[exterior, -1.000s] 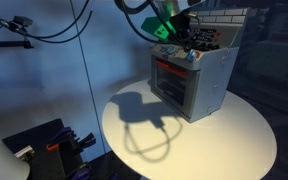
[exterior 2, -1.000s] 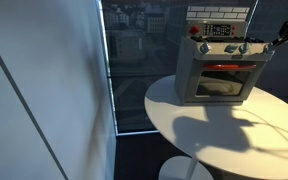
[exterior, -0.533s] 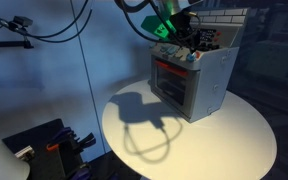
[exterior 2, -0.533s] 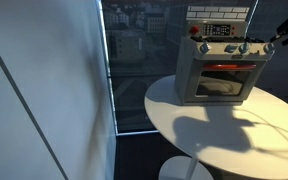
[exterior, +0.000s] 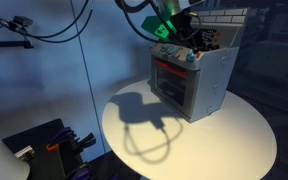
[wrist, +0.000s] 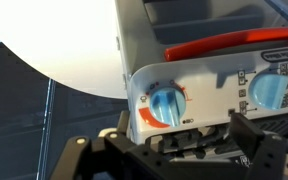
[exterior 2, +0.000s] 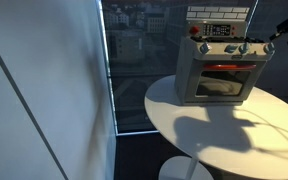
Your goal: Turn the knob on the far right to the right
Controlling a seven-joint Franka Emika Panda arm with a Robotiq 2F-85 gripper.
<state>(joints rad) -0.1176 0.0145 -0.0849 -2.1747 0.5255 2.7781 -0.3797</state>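
toy oven stands on round white surface, control panel along its upper front edge. arm comes in at the panel's end corner in both exterior views.

wrist view appears upside down: surface at top, red door handle above the panel. far-right knob, blue and ridged, sits at the very end of the panel with an orange arc mark beside it. next blue knob is further along the row.

tool lies along the bottom edge of the wrist view, jaws spread wide and gripping nothing. fingers show dark and apart, close to the panel but short of the knob. in an exterior view the tool hangs just beside the oven's top corner.

progress, as judged: approach nearly done, tool roughly lined up with the end knob. no grip yet, and nothing shows the knob turned. left to do: close in on the knob, clamp its ridge, rotate to the right, let go. the knob's pointer position is clear to see.
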